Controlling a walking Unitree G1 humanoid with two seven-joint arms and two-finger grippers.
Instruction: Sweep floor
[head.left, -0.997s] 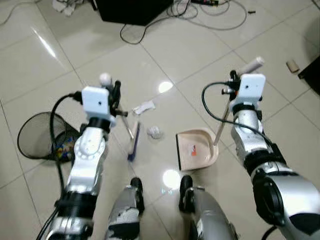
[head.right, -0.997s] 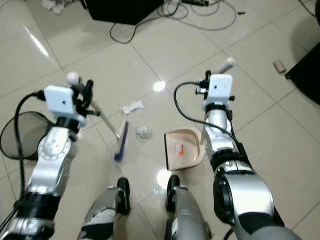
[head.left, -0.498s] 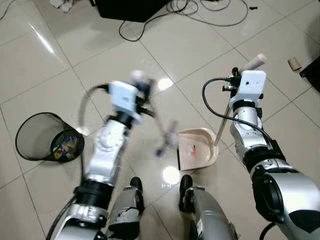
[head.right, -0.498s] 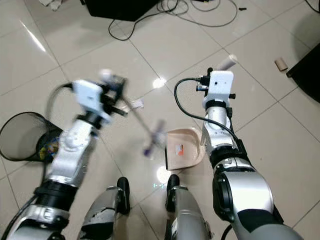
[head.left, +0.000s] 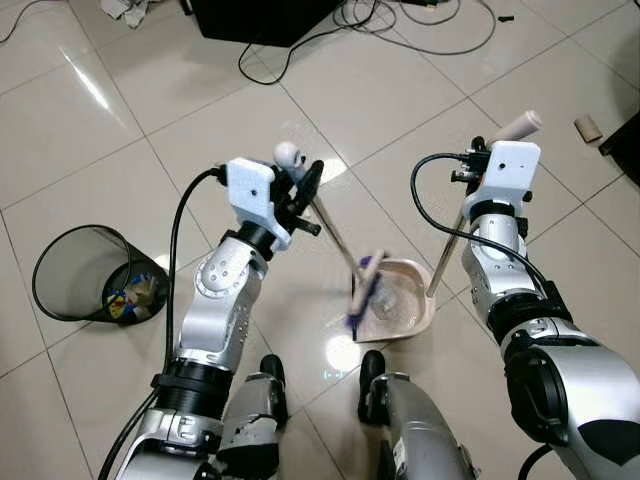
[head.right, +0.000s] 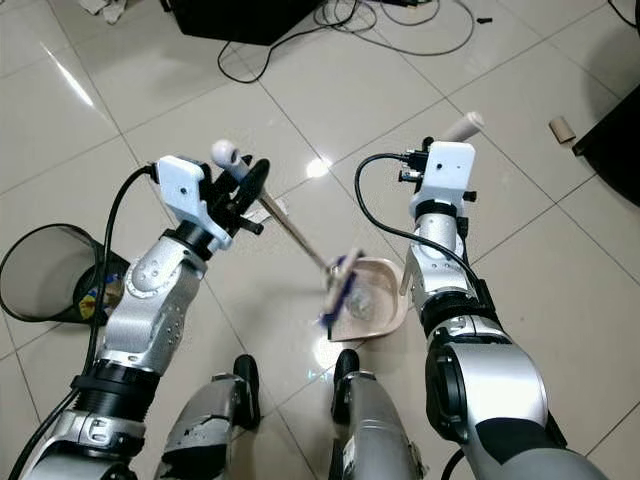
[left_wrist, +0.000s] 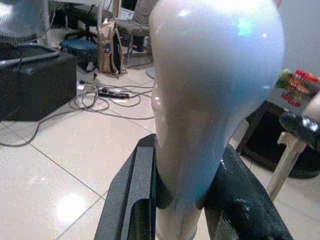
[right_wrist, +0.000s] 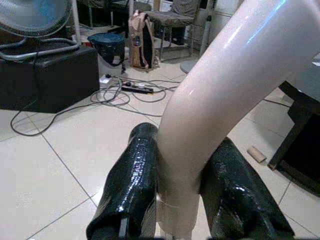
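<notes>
My left gripper (head.left: 304, 186) is shut on the white-knobbed handle of the broom (left_wrist: 210, 100), its black fingers (left_wrist: 134, 192) clamped on either side of the shaft. The broom's purple head (head.left: 361, 296) lies across the open mouth of the beige dustpan (head.left: 410, 306), which rests on the tiled floor just before my feet. A pale crumpled lump (head.right: 363, 297) seems to sit inside the pan behind the bristles. My right gripper (head.left: 474, 168) is shut on the dustpan's long cream handle (right_wrist: 220, 85), holding it upright at the pan's right side.
A black mesh waste bin (head.left: 82, 273) with litter inside stands on the floor to my left. A black box (head.left: 262, 17) and loose cables (head.left: 420, 18) lie ahead. A cardboard tube (head.left: 586, 127) and dark furniture (head.left: 626, 146) are at the right.
My left arm has swung the broom rightward, carrying its head from left of the paper ball into the dustpan's mouth. The paper ball is gone from the open floor. The right arm barely moved.
</notes>
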